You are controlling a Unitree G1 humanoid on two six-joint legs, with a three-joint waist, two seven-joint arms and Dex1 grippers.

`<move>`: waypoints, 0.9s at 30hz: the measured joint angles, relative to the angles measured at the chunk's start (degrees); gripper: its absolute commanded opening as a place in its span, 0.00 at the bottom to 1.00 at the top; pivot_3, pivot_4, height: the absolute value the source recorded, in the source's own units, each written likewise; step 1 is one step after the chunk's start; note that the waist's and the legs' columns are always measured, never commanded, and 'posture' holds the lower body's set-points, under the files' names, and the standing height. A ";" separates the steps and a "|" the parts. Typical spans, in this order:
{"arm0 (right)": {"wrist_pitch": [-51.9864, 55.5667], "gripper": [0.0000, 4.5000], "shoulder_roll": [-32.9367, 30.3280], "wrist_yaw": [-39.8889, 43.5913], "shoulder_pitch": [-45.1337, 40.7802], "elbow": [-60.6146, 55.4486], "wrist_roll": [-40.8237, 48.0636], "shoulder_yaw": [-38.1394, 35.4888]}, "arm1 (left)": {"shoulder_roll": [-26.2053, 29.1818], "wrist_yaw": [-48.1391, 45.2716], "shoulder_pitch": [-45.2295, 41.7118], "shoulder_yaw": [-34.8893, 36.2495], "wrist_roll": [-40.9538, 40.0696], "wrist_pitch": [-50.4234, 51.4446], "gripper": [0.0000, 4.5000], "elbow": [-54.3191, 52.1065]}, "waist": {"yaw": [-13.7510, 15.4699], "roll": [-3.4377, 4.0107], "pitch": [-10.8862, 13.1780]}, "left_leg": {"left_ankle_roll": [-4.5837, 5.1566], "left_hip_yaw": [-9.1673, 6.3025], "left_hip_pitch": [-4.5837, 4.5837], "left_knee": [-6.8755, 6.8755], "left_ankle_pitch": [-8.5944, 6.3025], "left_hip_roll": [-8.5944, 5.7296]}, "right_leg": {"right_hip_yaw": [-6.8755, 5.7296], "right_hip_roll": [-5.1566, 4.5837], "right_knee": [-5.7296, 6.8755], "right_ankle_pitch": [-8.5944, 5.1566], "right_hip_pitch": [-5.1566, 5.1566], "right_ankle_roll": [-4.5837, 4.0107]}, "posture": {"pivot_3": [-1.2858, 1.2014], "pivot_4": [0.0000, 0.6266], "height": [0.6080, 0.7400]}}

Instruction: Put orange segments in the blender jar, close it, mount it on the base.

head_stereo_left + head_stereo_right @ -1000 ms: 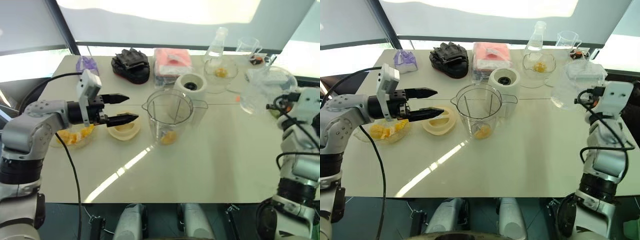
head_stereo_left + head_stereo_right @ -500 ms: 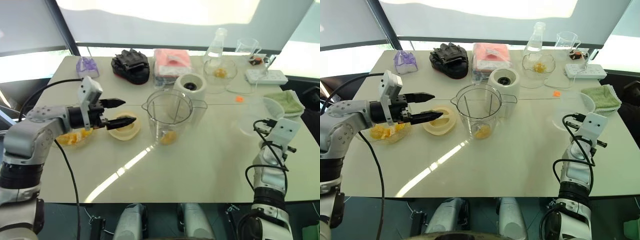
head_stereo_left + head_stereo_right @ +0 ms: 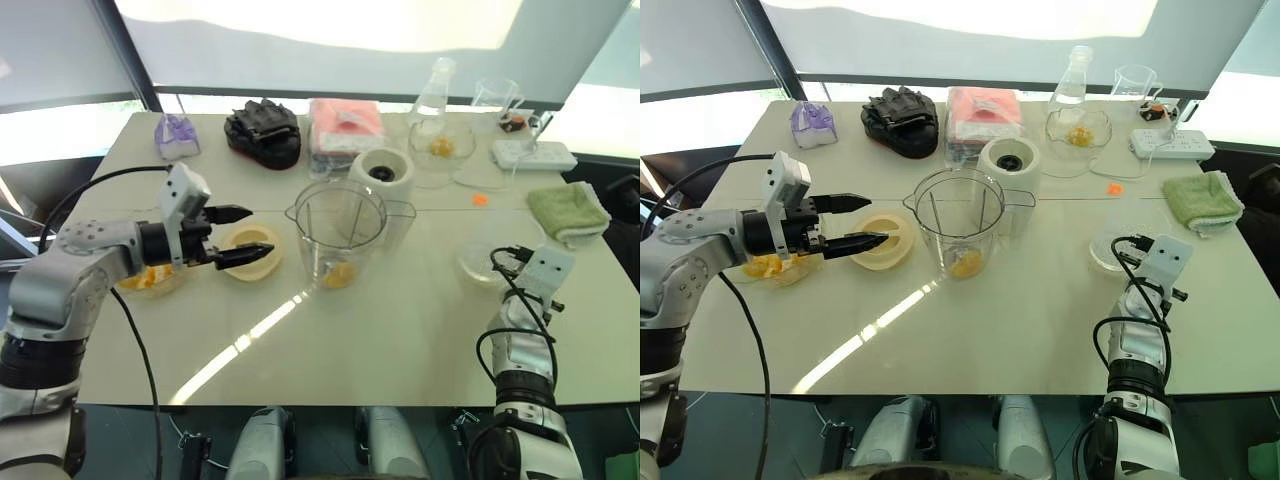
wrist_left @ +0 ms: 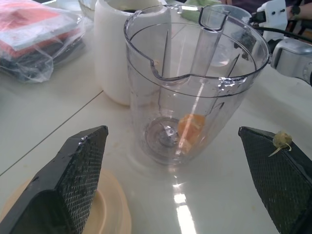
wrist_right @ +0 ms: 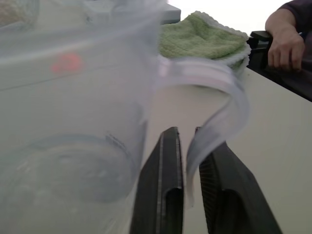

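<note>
Left gripper [image 3: 258, 232] hung wide open and empty over the cream lid [image 3: 250, 268]. It should pinch one of the orange segments [image 3: 150, 277] gently. The blender jar [image 3: 338, 235] stood centre. Right gripper [image 5: 185, 130] sat slightly parted astride a clear cup [image 3: 478, 263] handle.

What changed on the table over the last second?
The right gripper brought the clear handled cup down from the air onto the table, and it is at the cup's handle. The left gripper, open over the cream lid, barely moved. The blender jar and base stayed put.
</note>
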 measured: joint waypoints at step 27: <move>17.92 0.99 -12.18 24.17 39.36 -54.91 1.93 9.30 | 0.00 -0.69 -6.41 -5.30 12.72 -11.56 1.00 20.50 | 0.39 -0.01 -0.03 | 0.11 0.03 0.06 -0.02 -0.08 0.02 | 0.00 0.04 -0.21 -0.18 0.11 -0.22 | 0.52 0.24 1.00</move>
